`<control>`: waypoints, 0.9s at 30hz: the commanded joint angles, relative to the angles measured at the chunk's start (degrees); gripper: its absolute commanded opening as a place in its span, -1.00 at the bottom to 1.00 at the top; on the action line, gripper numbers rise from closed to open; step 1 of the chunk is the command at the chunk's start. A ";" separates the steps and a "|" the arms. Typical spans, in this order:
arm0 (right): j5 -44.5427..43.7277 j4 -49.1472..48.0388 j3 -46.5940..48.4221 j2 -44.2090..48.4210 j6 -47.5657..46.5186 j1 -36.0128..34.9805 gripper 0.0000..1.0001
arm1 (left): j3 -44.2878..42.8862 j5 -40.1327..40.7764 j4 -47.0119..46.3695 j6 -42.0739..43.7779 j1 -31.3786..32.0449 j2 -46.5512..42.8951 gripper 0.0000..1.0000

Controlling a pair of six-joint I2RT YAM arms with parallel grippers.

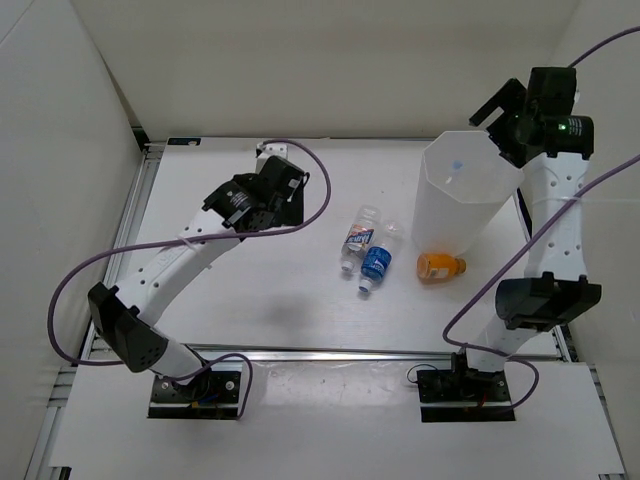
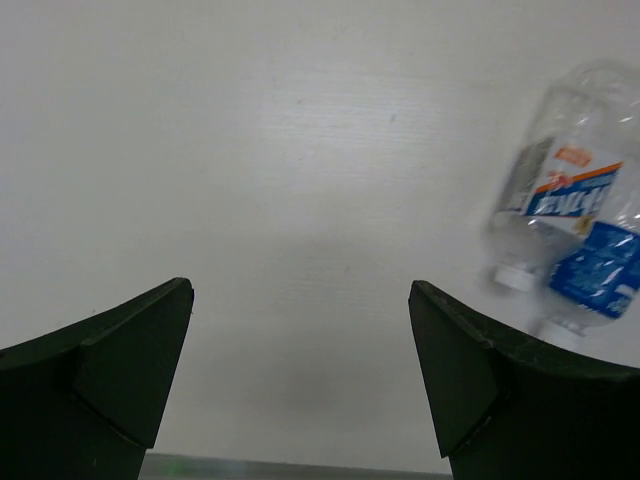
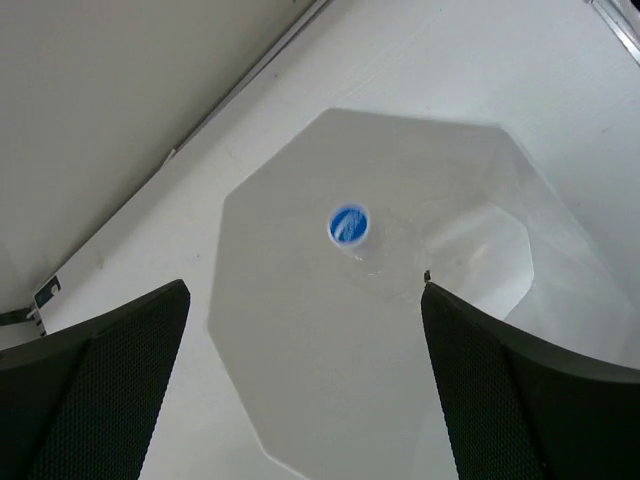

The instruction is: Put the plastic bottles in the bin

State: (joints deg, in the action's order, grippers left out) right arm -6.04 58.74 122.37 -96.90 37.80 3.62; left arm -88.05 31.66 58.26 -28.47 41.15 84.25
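The tall translucent white bin (image 1: 468, 195) stands at the right of the table. A clear bottle with a blue cap (image 3: 348, 224) stands inside it. Two clear bottles lie side by side mid-table, one with a white-grey label (image 1: 357, 238) and one with a blue label (image 1: 375, 263); both show in the left wrist view (image 2: 560, 190) (image 2: 598, 275). The orange bottle (image 1: 440, 266) lies at the bin's near foot. My left gripper (image 1: 290, 205) is open and empty, left of the two bottles. My right gripper (image 1: 497, 112) is open and empty, above the bin's far rim.
White walls enclose the table on the left, back and right. A metal rail (image 1: 320, 352) runs along the near edge by the arm bases. Purple cables loop from both arms.
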 commanded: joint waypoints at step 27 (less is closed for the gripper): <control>7.89 9.46 -18.83 27.38 -4.49 1.04 1.00 | -36.75 -40.46 -13.96 -0.11 -2.04 44.42 0.95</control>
State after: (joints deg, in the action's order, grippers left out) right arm 0.30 68.40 103.66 -69.36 35.27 4.32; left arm -120.38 -9.67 46.22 -30.61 35.66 128.05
